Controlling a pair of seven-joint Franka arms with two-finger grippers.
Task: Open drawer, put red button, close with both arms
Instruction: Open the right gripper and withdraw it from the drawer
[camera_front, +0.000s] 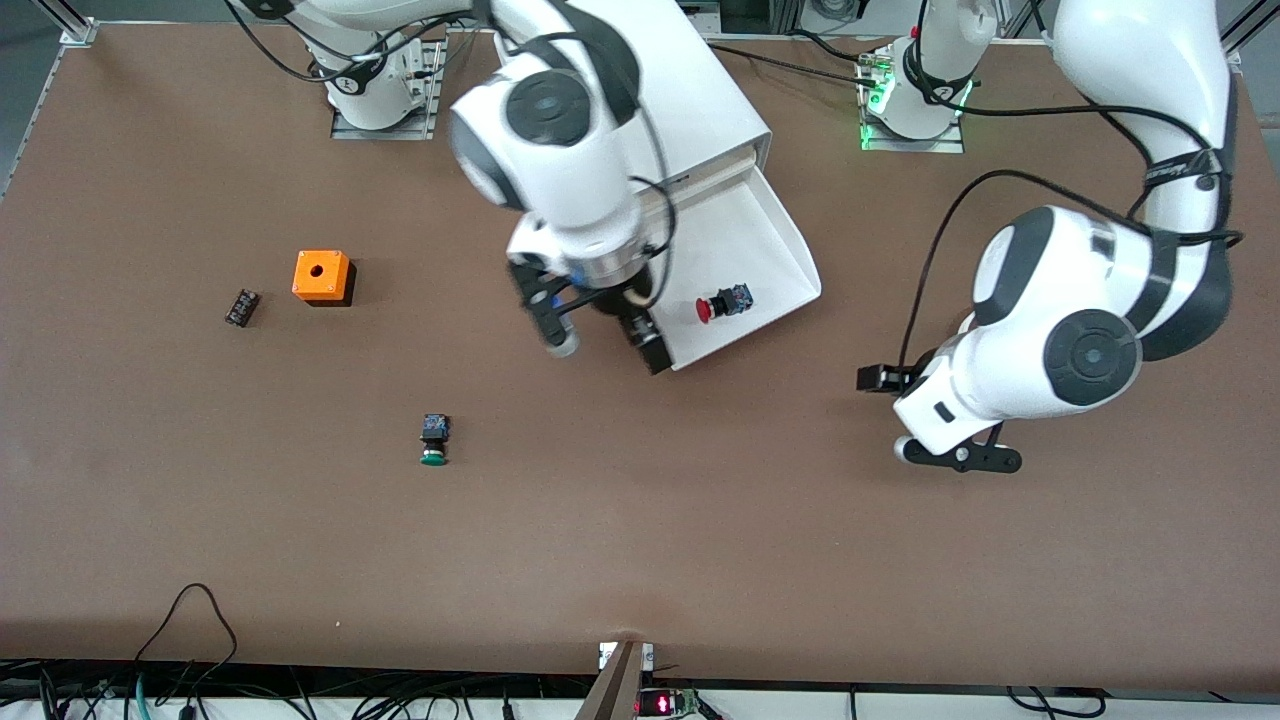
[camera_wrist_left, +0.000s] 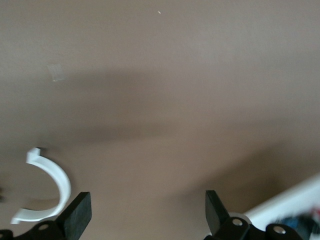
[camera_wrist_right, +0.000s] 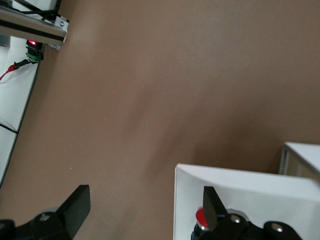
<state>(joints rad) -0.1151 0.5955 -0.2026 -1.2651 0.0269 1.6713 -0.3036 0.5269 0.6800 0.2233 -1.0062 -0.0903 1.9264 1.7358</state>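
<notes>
With button (camera_front: 724, 303) lying in drawer (camera_front: 760, 215), bring both spread-fingered grippers, right (camera_front: 600, 335) and left (camera_front: 955, 455), squarely onto its front and push evenly.

We can find no words or numbers to read. The right arm's base (camera_front: 352, 83) may have a small round mark, but we cannot read it.

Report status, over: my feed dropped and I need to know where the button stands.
Right gripper open, empty, at the drawer front corner. Left gripper open over bare table, moving. Red button lying in the open drawer. Nothing blocking closing.
</notes>
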